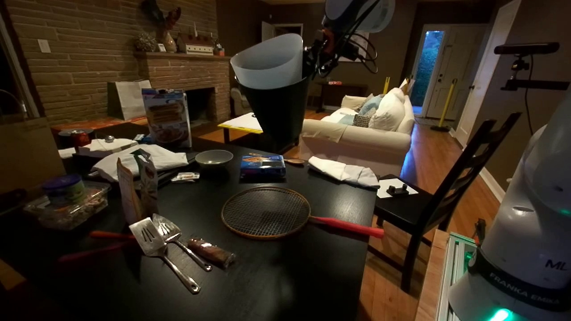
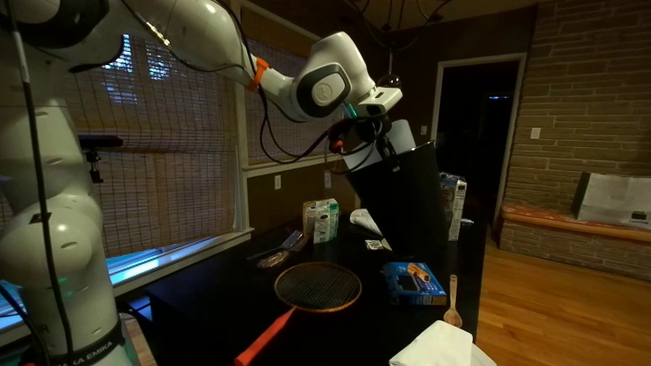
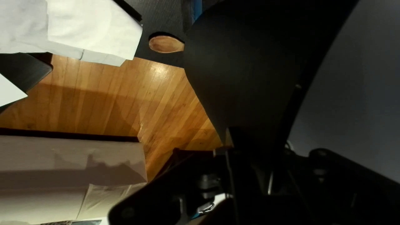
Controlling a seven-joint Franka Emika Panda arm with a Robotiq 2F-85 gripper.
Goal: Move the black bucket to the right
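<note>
A slightly tapered, tall black bucket [image 1: 279, 111] with a pale whitish-blue band at its mouth tilts in the grip of a black two-fingered gripper [image 2: 388, 148] on a jointed white robot arm [image 2: 325, 76] in a dimly lit home. The jaws pinch the bucket's wall at the rim, a hold the wrist view catches up close.

In an exterior view, the bucket appears at the far side of a black table [image 1: 285, 281], with a cream sofa [image 1: 352, 140] behind. Whether its dark base touches the tabletop, one cannot tell. Near it are a flat blue cardboard box [image 2: 414, 283], a shallow grey bowl [image 1: 214, 157] and an upright box with a food picture [image 1: 165, 117]. A wooden spoon [image 3: 165, 44] and a folded white cloth [image 1: 341, 171] lie along the table's edge.

A racket with a strung oval head lies flat on the table, its handle red. Apart from it, a pair of metal spatulas [image 1: 147, 236] rests just beside a brown item in clear wrap [image 1: 210, 253], near an upright white-and-green pouch [image 2: 325, 221]. A black wooden chair [image 1: 410, 214] is just beside the table.
</note>
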